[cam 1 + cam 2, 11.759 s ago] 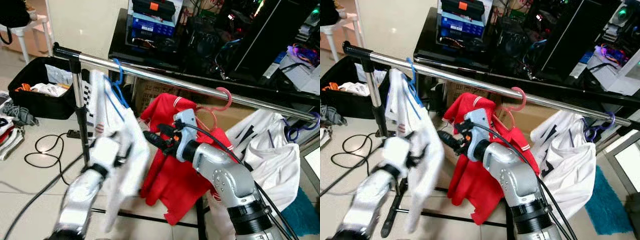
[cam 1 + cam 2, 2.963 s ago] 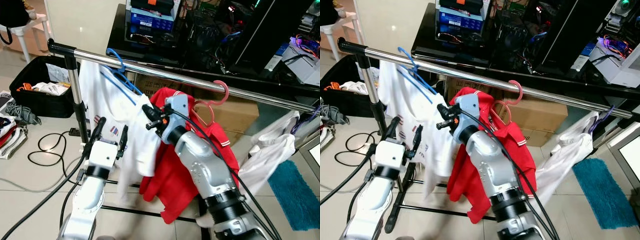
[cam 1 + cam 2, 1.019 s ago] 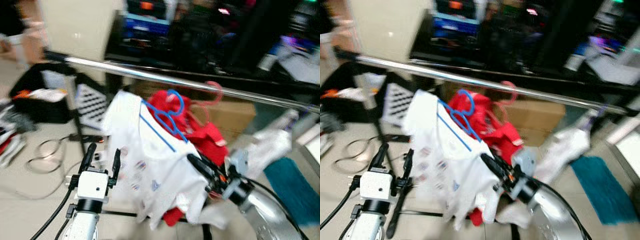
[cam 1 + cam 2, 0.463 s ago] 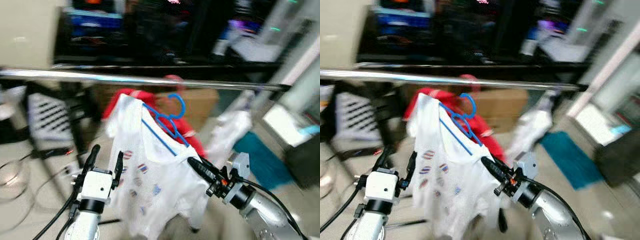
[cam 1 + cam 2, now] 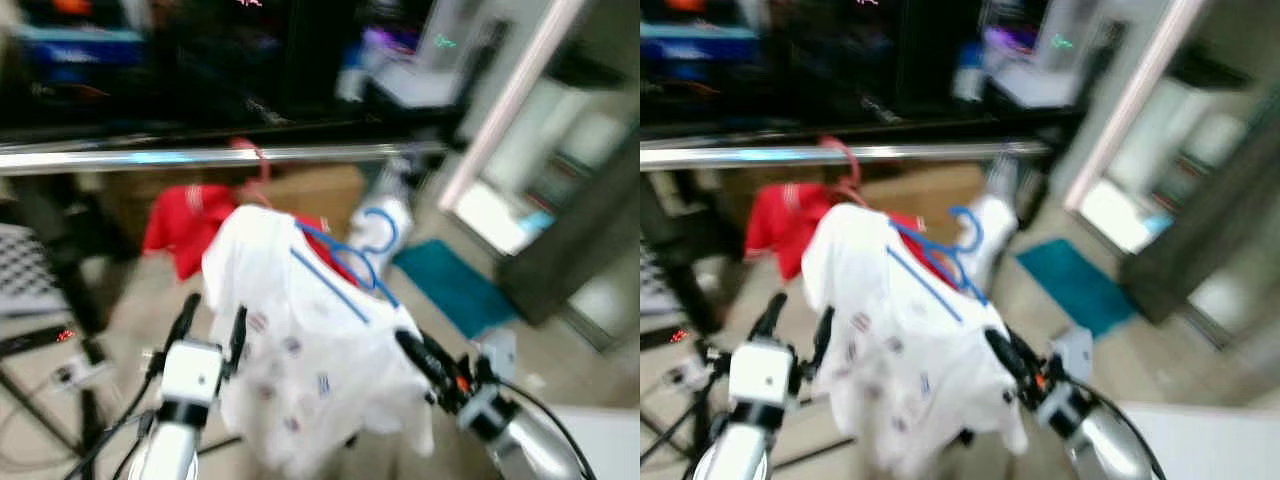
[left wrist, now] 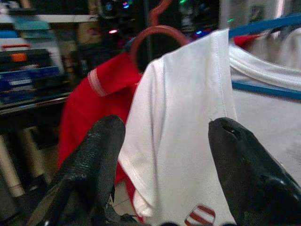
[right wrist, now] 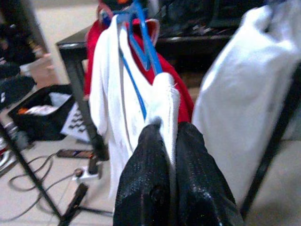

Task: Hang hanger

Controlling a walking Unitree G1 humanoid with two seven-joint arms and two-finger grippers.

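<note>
long silver metal clothes rail (image 5: 200, 157) across the blurred head views, in front of a dark desk of electronics (image 5: 840, 60). red polo shirt on a pink plastic hanger (image 5: 250, 160) hooked over that rail. further right along the rail, a second white garment (image 5: 990, 225), hanging low. teal floor mat (image 5: 450, 290) on the tiles beyond.

white t-shirt with small red-and-blue printed patches (image 5: 300, 370) off the rail and held up in front of it, draped on a blue plastic hanger (image 5: 350, 265), hook free in the air below the rail, not over it.

right gripper (image 7: 171, 155) at the right shoulder of the t-shirt, black fingers pressed together on a fold of its white fabric, seen pinched between them in the right wrist view; blue hanger just above that fold there.

left gripper (image 6: 162, 141) raised beside the shirt's left edge, fingers (image 5: 186, 318) spread apart, white fabric seen between them in the left wrist view; touching or not, cannot tell.
</note>
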